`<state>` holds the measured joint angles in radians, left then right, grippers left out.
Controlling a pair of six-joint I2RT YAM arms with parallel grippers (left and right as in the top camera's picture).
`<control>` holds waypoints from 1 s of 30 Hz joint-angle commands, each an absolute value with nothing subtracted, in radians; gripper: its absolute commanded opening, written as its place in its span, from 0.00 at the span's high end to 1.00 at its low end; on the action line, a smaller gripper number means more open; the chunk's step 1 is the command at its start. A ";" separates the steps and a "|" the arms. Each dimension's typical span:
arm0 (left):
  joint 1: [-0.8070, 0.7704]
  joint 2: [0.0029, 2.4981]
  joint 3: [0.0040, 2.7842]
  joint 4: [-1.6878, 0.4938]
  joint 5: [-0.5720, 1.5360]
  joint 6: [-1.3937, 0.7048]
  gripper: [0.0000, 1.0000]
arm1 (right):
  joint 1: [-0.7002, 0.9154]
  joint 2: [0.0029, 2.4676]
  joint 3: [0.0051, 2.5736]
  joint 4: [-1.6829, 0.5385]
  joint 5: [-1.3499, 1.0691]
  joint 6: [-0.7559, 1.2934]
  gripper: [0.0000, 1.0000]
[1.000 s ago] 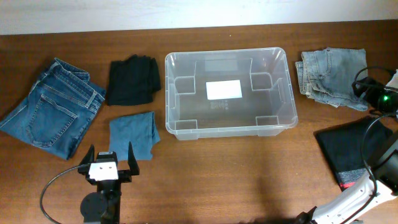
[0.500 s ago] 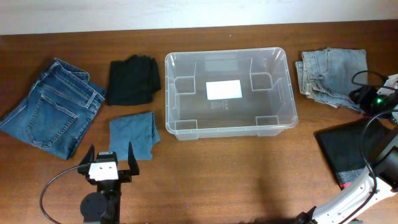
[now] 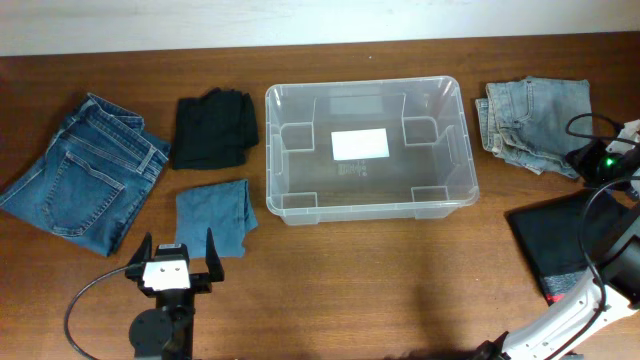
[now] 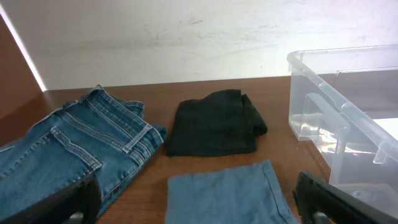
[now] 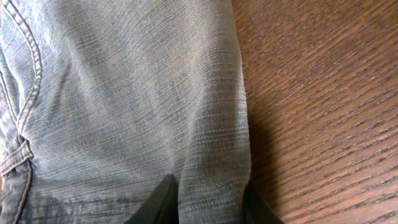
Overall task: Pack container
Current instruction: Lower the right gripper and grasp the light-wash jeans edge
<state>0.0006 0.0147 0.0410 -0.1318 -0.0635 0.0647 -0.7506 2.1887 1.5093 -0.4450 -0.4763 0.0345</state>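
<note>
Black left end effector [image 3: 177, 244], white block [image 3: 165, 273]

Robot lab bench: wooden table [image 3: 350, 270], bare white wall [image 4: 186, 43], folded jeans [image 3: 530, 120].

The container [image 3: 345, 185] sits at the middle of the bench [image 3: 400, 280]. Left of it lie jeans [image 3: 80, 172], a folded top [image 3: 213, 128] and, before that, a cloth [image 3: 213, 217]. Right of it lies folded denim [image 3: 530, 122], with a folded garment [image 3: 555, 245] before it.

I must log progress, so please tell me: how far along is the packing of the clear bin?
Done: nothing; the clear plastic rectangular container holds only its white label. In hand: the right gripper pinches a fold of the pale blue denim garment. Left: all five folded garments lie outside; the left gripper hangs open, holding nothing.
</note>
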 commanded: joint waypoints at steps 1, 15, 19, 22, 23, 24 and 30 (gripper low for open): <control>0.003 0.006 0.034 -0.129 -0.075 0.084 0.01 | -0.762 2.134 1.514 -0.458 -0.459 0.035 0.80; 0.003 0.006 0.034 -0.129 -0.074 0.084 0.01 | -0.763 1.954 1.523 -0.479 -0.524 0.035 0.96; 0.003 0.006 0.034 -0.129 -0.074 0.084 0.01 | -0.756 1.911 1.523 -0.484 -0.532 0.035 0.96; 0.003 0.006 0.034 -0.129 -0.074 0.084 0.01 | -0.743 1.886 1.523 -0.481 -0.572 0.031 0.96; 0.003 0.006 0.034 -0.129 -0.074 0.084 0.01 | -0.738 1.880 1.523 -0.479 -0.577 0.031 0.96; 0.003 0.006 0.034 -0.129 -0.074 0.084 0.01 | -0.731 1.870 1.523 -0.476 -0.584 0.030 0.96; 0.003 0.006 0.034 -0.129 -0.074 0.084 0.01 | -0.680 1.814 1.525 -0.461 -0.603 0.005 0.96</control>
